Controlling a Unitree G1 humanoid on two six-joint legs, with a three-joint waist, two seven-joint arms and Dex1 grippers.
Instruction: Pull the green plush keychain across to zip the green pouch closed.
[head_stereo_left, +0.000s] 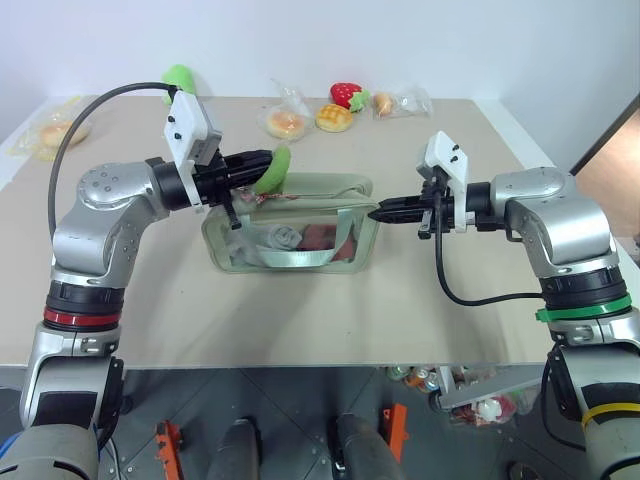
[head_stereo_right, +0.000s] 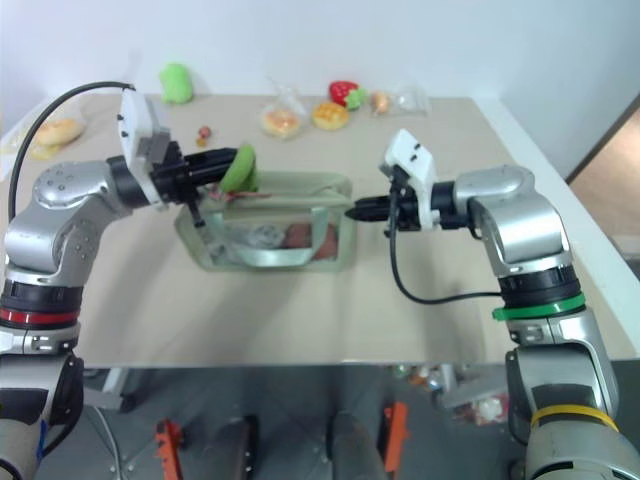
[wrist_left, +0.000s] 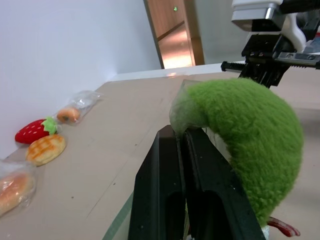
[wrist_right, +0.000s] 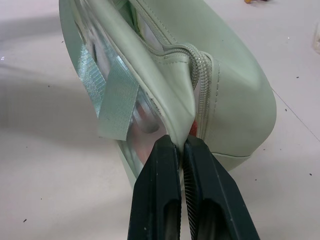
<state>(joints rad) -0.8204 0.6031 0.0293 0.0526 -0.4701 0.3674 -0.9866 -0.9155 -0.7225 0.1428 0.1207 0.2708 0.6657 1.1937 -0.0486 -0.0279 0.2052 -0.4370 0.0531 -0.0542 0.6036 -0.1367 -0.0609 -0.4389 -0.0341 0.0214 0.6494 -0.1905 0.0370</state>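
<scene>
The left claw (head_stereo_left: 262, 166) is pinched on the green plush keychain (head_stereo_left: 275, 171), fingers (wrist_left: 172, 200) close together around its fuzzy rim. That arm reaches in level from the left, the claw pointing toward the right, above the pouch's left end. The right claw (head_stereo_left: 380, 212) is clamped on the right end of the green pouch (head_stereo_left: 290, 232), at the seam beside the zipper (wrist_right: 202, 82), its arm angled slightly down and pointing left. The pouch rests on the counter (head_stereo_left: 300, 310) between both arms, its long axis running left to right, the keychain raised over its top left corner
</scene>
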